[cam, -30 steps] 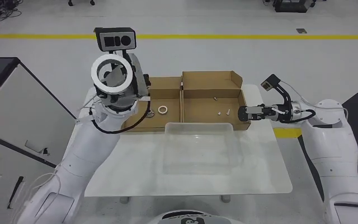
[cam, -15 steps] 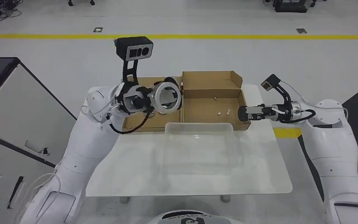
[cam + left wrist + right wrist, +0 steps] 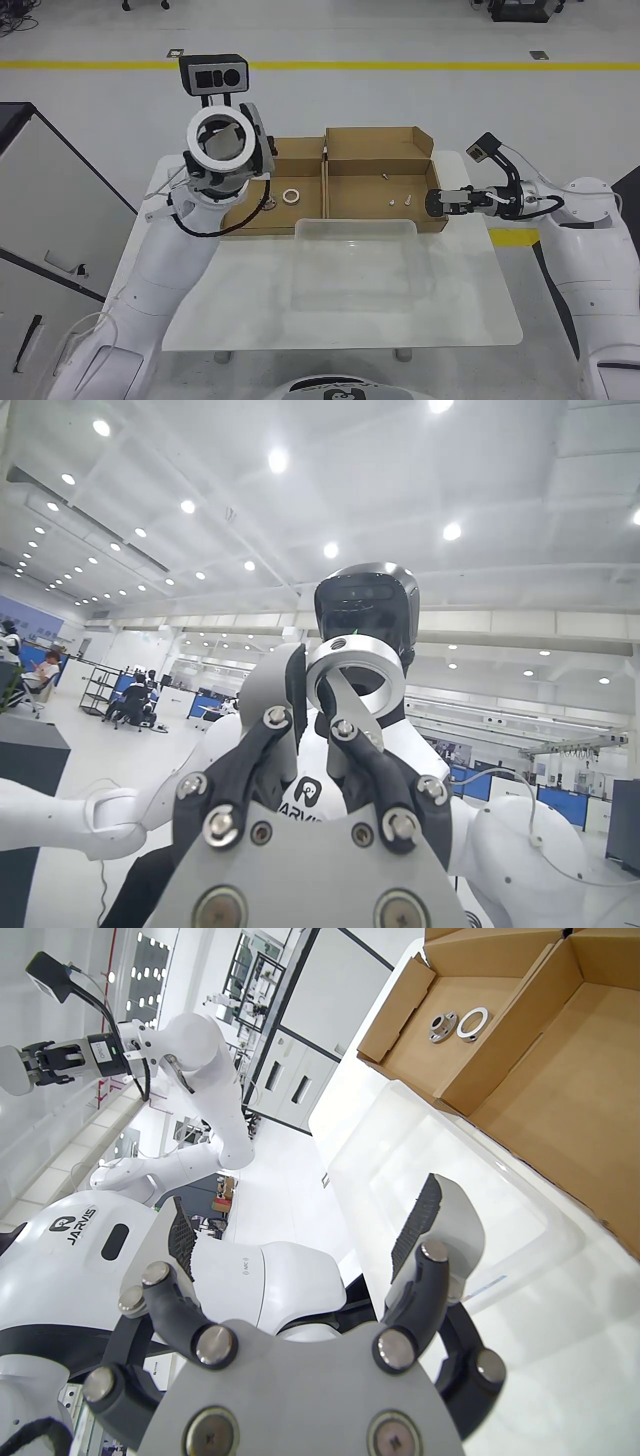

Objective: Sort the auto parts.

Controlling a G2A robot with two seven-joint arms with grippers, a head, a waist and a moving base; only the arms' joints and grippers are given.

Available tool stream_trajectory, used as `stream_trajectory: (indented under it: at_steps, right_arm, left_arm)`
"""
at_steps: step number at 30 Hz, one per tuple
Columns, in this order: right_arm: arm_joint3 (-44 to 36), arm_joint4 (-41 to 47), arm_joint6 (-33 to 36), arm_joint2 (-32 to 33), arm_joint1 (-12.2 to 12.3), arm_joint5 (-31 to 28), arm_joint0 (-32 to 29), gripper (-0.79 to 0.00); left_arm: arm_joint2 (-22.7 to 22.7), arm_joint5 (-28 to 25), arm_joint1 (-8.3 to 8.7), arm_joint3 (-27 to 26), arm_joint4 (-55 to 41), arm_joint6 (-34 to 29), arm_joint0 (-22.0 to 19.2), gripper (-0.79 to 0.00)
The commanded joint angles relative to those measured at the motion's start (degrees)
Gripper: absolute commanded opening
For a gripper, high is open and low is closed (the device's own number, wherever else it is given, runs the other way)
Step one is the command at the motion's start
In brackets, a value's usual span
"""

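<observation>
Left tool pinches smooth silver metal ring, small side hole.

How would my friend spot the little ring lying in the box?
Find the two cardboard boxes at the table's far edge and take the left box. Two metal parts lie on its floor; the ring is the flat open hoop, its neighbour has a raised hub.
</observation>
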Motion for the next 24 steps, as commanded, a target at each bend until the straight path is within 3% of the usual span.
stream_trajectory:
  at_steps: [1,12,24]
  right_arm:
    - [0.0,0.0,0.0,0.0,0.0,0.0,0.0,0.0]
    - [0.0,0.0,0.0,0.0,0.0,0.0,0.0,0.0]
    - [0.0,0.0,0.0,0.0,0.0,0.0,0.0,0.0]
  left_arm:
    - [-0.1,0.1,-0.08,0.0,0.1,-0.1,0.0,-0.785]
    - [-0.4,1.1,-0.01,-0.3,1.6,0.8,0.2,-0.785]
    - [-9.0,13.2,2.57,1.3,35.0,1.5,2.3,-0.785]
